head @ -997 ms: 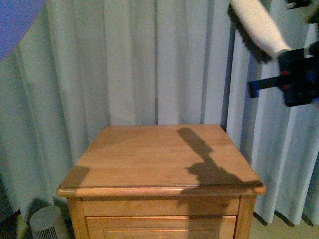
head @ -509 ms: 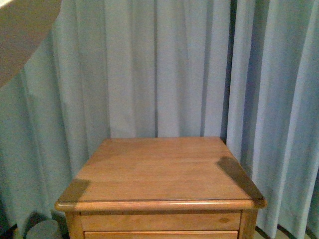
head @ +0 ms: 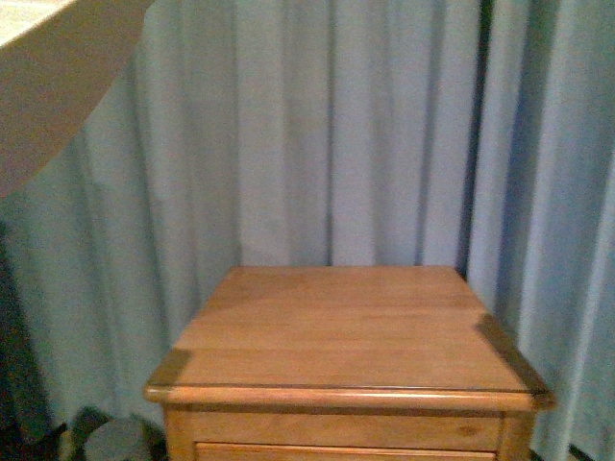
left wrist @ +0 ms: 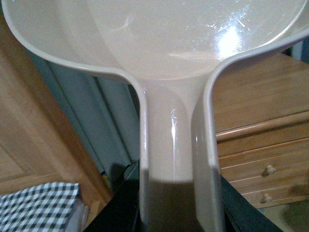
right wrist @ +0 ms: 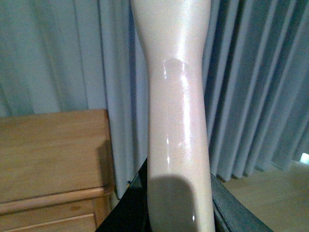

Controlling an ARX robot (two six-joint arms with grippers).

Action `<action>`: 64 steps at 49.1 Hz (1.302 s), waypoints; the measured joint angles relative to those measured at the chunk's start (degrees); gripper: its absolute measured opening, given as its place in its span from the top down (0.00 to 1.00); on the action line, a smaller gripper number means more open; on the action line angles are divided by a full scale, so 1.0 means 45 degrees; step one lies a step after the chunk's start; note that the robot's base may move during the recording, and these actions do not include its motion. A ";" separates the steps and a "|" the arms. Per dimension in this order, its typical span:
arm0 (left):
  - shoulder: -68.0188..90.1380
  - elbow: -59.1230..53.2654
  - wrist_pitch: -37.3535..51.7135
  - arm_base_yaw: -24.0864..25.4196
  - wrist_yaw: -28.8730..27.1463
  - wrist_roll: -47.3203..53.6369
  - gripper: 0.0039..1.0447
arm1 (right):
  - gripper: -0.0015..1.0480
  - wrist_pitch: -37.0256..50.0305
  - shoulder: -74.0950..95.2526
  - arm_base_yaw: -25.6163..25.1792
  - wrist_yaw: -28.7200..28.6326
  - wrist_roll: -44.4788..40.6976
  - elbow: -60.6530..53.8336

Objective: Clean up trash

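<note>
Dustpan (left wrist: 169,48) L fingers (left wrist: 116,208), brush (right wrist: 178,121) R fingers (right wrist: 231,212)

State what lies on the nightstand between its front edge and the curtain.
Nothing: the front view shows bare wood on the nightstand back to the curtain.

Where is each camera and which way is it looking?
Front view: on the robot's body, facing the wooden nightstand and curtain; no arm shows, only a corner of the dustpan.
Left wrist view: on the left wrist, looking along the dustpan clamped in the left gripper.
Right wrist view: on the right wrist, looking along a beige handle in the right gripper.
Front and right wrist views share the nightstand and curtain.
</note>
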 joint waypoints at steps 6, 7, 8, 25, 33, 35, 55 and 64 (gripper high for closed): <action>0.0019 -0.0029 -0.0005 0.0005 -0.0170 -0.0010 0.77 | 0.82 -0.0010 -0.0005 0.0000 -0.0034 0.0005 0.0000; -0.0024 -0.0029 0.0000 0.0005 -0.0175 -0.0015 0.77 | 0.82 -0.0015 0.0010 0.0000 -0.0083 0.0005 0.0000; -0.0044 -0.0029 0.0000 0.0005 -0.0175 -0.0015 0.77 | 0.82 -0.0015 0.0005 0.0000 -0.0146 0.0005 0.0000; -0.0058 -0.0058 -0.0015 0.0010 -0.0141 -0.0058 0.77 | 0.82 -0.0024 0.0073 0.0024 -0.0165 0.0000 -0.0019; -0.0049 -0.0058 -0.0015 0.0010 -0.0121 -0.0053 0.77 | 0.82 -0.0019 0.0053 0.0019 -0.0126 0.0000 -0.0019; -0.0049 -0.0058 -0.0015 0.0010 -0.0136 -0.0058 0.77 | 0.82 -0.0019 0.0049 0.0019 -0.0136 0.0000 -0.0019; -0.0058 -0.0063 -0.0015 0.0010 -0.0155 -0.0068 0.77 | 0.82 -0.0034 0.0049 0.0019 -0.0141 0.0005 -0.0034; -0.0063 -0.0063 -0.0015 0.0010 -0.0155 -0.0078 0.77 | 0.82 -0.0039 0.0053 0.0019 -0.0151 -0.0005 -0.0034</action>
